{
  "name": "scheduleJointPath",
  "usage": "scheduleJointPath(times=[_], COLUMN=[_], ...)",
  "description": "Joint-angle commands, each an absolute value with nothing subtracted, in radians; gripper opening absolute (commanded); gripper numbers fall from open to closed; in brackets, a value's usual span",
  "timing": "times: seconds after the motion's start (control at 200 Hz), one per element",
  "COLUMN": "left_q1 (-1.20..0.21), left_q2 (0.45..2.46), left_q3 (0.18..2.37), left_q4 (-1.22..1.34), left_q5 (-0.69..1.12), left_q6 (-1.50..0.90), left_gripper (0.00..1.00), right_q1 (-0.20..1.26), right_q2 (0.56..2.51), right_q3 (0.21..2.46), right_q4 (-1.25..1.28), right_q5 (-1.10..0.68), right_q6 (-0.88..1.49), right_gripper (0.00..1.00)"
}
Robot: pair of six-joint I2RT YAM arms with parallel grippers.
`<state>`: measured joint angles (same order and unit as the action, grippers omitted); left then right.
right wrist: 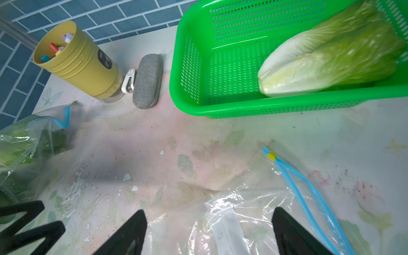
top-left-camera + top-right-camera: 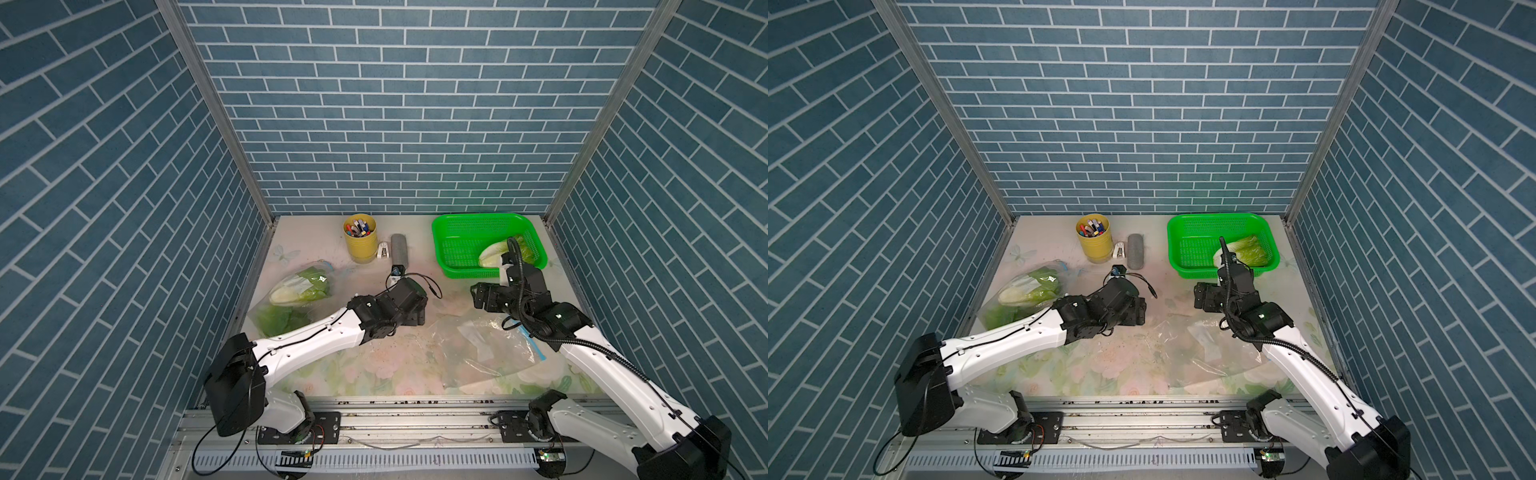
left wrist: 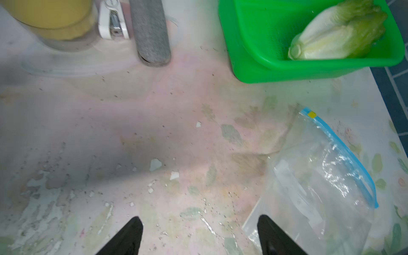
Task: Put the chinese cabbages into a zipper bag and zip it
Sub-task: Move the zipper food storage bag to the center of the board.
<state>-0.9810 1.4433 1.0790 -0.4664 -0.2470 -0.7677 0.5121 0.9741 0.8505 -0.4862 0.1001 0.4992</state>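
Note:
One chinese cabbage point(image 2: 492, 254) point(image 1: 331, 57) lies in the green basket point(image 2: 457, 228) at the back right. More cabbage point(image 2: 296, 291) sits inside a clear zipper bag point(image 2: 266, 316) at the left, whose blue zip strip point(image 1: 64, 120) shows in the right wrist view. A second, empty zipper bag point(image 2: 486, 353) point(image 3: 320, 176) lies flat at the front right. My left gripper point(image 3: 199, 217) point(image 2: 417, 311) is open over bare table beside this bag's corner. My right gripper point(image 1: 209, 209) point(image 2: 478, 296) is open high above the table, holding nothing.
A yellow pen cup point(image 2: 360, 241), a small white clip-like thing point(image 2: 384, 252) and a grey case point(image 2: 399, 249) stand at the back middle. Brick-patterned walls close in three sides. The two gripper tips point down and toward the back, well apart.

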Motion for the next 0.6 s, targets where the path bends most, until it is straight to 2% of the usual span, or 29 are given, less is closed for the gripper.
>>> scheduleJointPath(times=[0.0, 0.125, 0.415, 0.515, 0.595], left_q1=[-1.035, -1.076, -1.159, -1.161, -1.16], left_q2=[1.462, 1.473, 1.568, 1.605, 1.639], left_q3=[1.092, 1.073, 1.146, 1.15, 1.172], left_q4=[-0.496, -0.389, -0.432, -0.399, -0.411], left_q5=[-0.177, -0.085, -0.021, -0.004, -0.014], left_q6=[-0.829, -0.858, -0.864, -0.859, -0.865], left_gripper=[0.87, 0.88, 0.87, 0.84, 0.75], right_q1=[0.494, 0.475, 0.421, 0.406, 0.399], right_q2=[0.943, 0.954, 0.967, 0.966, 0.971], right_q3=[0.822, 0.817, 0.791, 0.778, 0.782], right_q4=[-0.527, -0.528, -0.486, -0.465, -0.465], right_q5=[0.141, 0.13, 0.066, 0.052, 0.036], right_q6=[0.565, 0.578, 0.604, 0.608, 0.614], right_gripper=[0.91, 0.91, 0.92, 0.92, 0.91])
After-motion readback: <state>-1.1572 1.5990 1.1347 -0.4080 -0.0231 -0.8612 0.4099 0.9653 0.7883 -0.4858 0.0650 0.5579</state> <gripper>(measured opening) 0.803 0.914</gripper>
